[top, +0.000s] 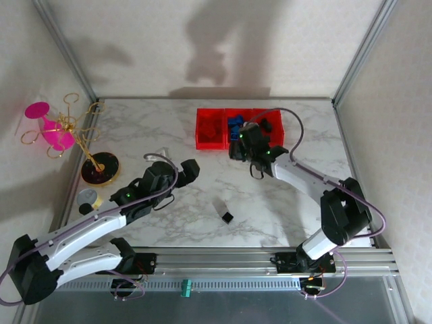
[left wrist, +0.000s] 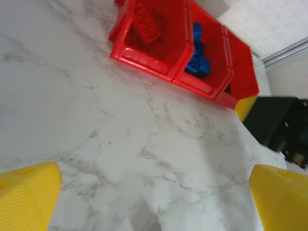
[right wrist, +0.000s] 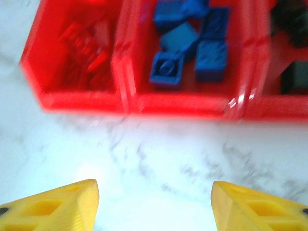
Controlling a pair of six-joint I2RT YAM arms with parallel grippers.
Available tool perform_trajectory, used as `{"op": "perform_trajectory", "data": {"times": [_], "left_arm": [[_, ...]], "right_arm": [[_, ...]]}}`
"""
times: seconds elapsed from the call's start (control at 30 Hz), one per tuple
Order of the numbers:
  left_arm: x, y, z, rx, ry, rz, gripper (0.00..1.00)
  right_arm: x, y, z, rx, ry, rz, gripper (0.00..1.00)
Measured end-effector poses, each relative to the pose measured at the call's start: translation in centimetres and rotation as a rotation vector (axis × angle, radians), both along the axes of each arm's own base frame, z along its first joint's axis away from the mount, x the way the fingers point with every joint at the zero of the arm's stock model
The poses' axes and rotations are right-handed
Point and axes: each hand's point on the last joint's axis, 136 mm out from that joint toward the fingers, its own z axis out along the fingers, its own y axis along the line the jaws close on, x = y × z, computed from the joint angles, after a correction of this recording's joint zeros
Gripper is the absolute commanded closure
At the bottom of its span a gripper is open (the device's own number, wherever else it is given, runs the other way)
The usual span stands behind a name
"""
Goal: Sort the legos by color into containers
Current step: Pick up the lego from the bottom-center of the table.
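— Where is the right gripper (right wrist: 154,204)?
— Over bare marble just in front of the containers (right wrist: 86,103), facing them. Its yellow fingers (right wrist: 53,207) stand wide apart with nothing between them.
— And the left gripper (left wrist: 154,192)?
— Also spread, also empty. It hangs over the open bench (left wrist: 96,120), well apart from the containers and turned toward them. From its wrist camera, the right gripper's black body shows just beside the row's right end.
— What lies in the containers?
— They are three joined compartments in a row at the far side of the bench. Seen from above, red bricks (right wrist: 84,48) lie in the left one, blue bricks (right wrist: 187,45) in the middle one and black bricks (top: 270,126) in the right one. The pictures are too blurred to count them.
— Anything loose?
— One black brick (top: 227,217) lies alone on the bench, between the two arms and nearer the front edge, touched by neither gripper. A pale streak sits just beside it; I cannot tell what that is.
— Anything else?
— A gold stand (top: 100,169) on a round black base at the left edge, carrying a pink glass (top: 47,125).
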Motion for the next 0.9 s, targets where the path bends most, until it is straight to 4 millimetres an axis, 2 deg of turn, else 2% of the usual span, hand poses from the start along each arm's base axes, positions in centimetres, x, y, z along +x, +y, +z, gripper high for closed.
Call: {"op": "perform_trajectory", "data": {"times": [0.17, 0.33, 0.43, 0.63, 0.8, 0.9], "left_arm": [[-1.1, 1.0, -1.0, 0.01, 0.025, 0.006, 0.01], [-1.9, 1.7, -1.9, 0.005, 0.043, 0.016, 0.01], [-2.4, 2.2, -3.0, 0.01, 0.068, 0.026, 0.01], [-2.9, 2.7, -3.8, 0.014, 0.093, 0.042, 0.0], [-3.0, 3.0, -3.8, 0.011, 0.091, 0.051, 0.0], [-3.0, 3.1, -3.9, 0.015, 0.093, 0.053, 0.0]], "right_arm": [[-6.3, 1.4, -2.8, -0.042, 0.104, 0.141, 0.35], [-12.5, 2.6, -4.6, -0.059, 0.166, 0.282, 0.32], [-15.3, 2.7, -6.1, -0.069, 0.211, 0.337, 0.32], [-18.8, 3.2, -8.8, -0.121, 0.274, 0.424, 0.31], [-19.9, 4.2, -10.6, -0.152, 0.295, 0.464, 0.32], [-20.1, 4.0, -11.8, -0.185, 0.315, 0.461, 0.37]]}}
